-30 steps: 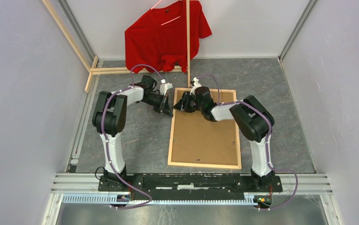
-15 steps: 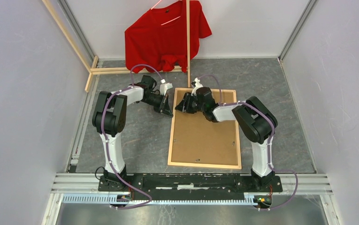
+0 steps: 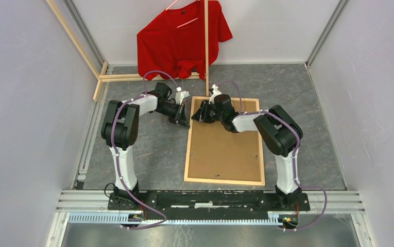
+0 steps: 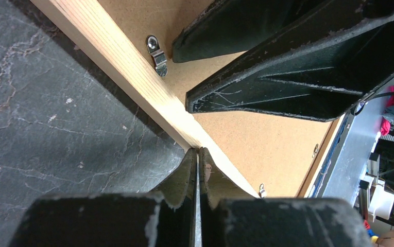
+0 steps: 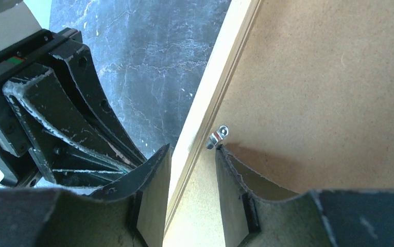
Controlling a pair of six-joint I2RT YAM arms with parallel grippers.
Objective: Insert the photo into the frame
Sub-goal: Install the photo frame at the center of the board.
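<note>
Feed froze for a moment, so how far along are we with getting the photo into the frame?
Done: the frame lies face down with its brown backing board seated in it; no photo shows, so it may be underneath. In hand: the right pincer is open astride the left rail beside a metal clip, the left pincer shut at that rail. Left: probably securing the clips.

Dark grey marbled table (image 3: 153,154), pale lilac walls (image 3: 24,103), red shirt (image 3: 179,38) hanging.

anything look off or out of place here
A red t-shirt hangs at the back wall among loose wooden slats, unrelated to framing. The frame lies back-up, slightly skewed; nothing looks damaged.
</note>
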